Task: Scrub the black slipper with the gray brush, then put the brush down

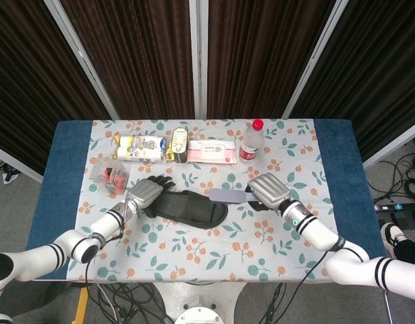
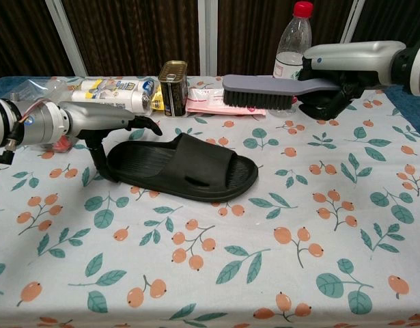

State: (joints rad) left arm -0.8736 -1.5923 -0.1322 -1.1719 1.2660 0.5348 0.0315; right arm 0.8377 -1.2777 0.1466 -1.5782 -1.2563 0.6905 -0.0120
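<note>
The black slipper [image 1: 188, 208] [image 2: 182, 167] lies flat mid-table, toe to the right. My left hand [image 1: 148, 192] [image 2: 93, 123] is at its heel end, fingers spread above the heel and thumb reaching down beside the heel's edge; it grips nothing. My right hand [image 1: 268, 191] [image 2: 346, 65] holds the gray brush [image 1: 227, 196] [image 2: 264, 89] by its handle. The brush is level, bristles down, in the air just behind and above the slipper's toe end, not touching it.
Along the back stand a water bottle [image 2: 291, 41], a pink wipes pack [image 2: 223, 101], a tin can [image 2: 173, 89] and a pack of white tubes [image 2: 110, 96]. A clear bag of red items [image 1: 111, 173] lies left of the slipper. Floral cloth covers the table.
</note>
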